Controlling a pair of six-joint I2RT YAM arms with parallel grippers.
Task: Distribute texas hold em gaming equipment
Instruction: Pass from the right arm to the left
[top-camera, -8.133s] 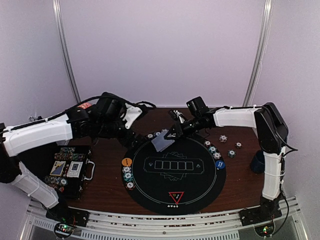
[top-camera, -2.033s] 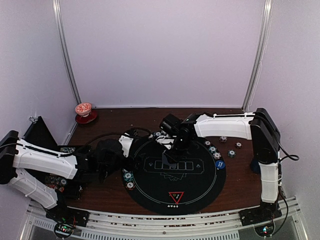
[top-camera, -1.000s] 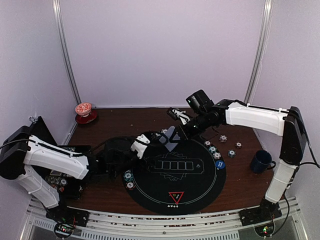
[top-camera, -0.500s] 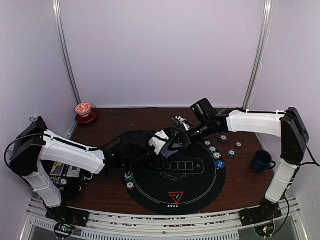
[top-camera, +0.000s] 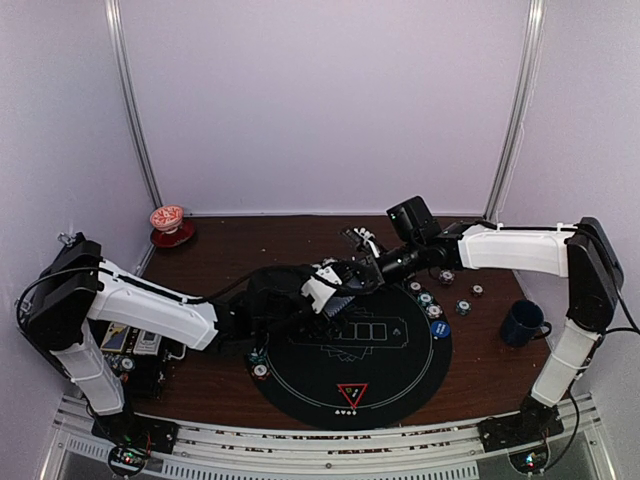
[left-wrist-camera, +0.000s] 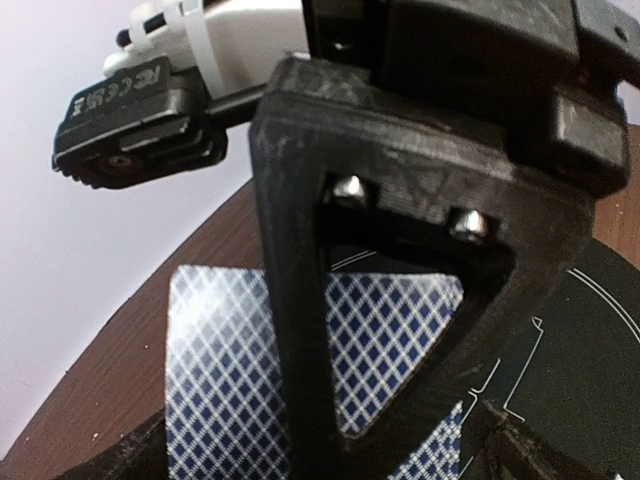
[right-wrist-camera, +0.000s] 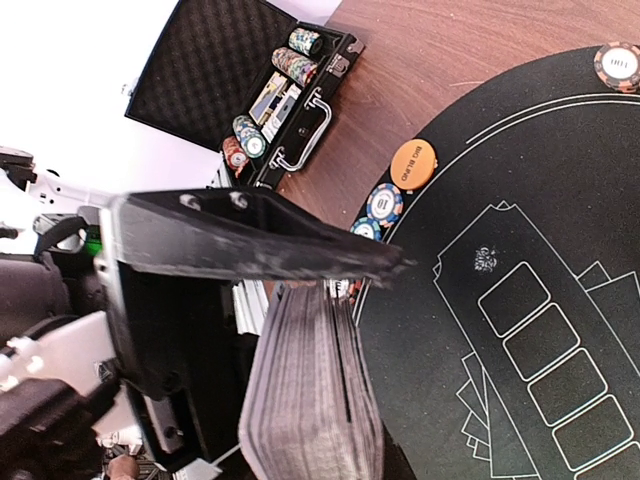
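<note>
My right gripper (top-camera: 352, 278) is shut on a thick deck of playing cards (right-wrist-camera: 315, 400) and holds it over the far left part of the round black mat (top-camera: 400, 365). The deck's blue diamond-patterned back (left-wrist-camera: 215, 370) fills the left wrist view, half behind the right gripper's black finger. My left gripper (left-wrist-camera: 310, 455) stands open right at the deck, one finger on each side of it. An orange button (right-wrist-camera: 413, 160) and chips (right-wrist-camera: 385, 203) lie at the mat's left rim. Chips (top-camera: 425, 297), a blue button (top-camera: 440, 327) and a red triangle marker (top-camera: 352, 393) lie on the mat.
An open black chip case (top-camera: 135, 345) sits at the near left under the left arm. A dark blue mug (top-camera: 521, 322) stands at the right, with loose chips (top-camera: 463, 307) near it. The red-and-white cup on its saucer (top-camera: 167, 220) is at the far left corner.
My left arm has stretched from the table's left side to the mat and brought its open gripper up to the deck. The right gripper kept its hold and shifted only slightly.
</note>
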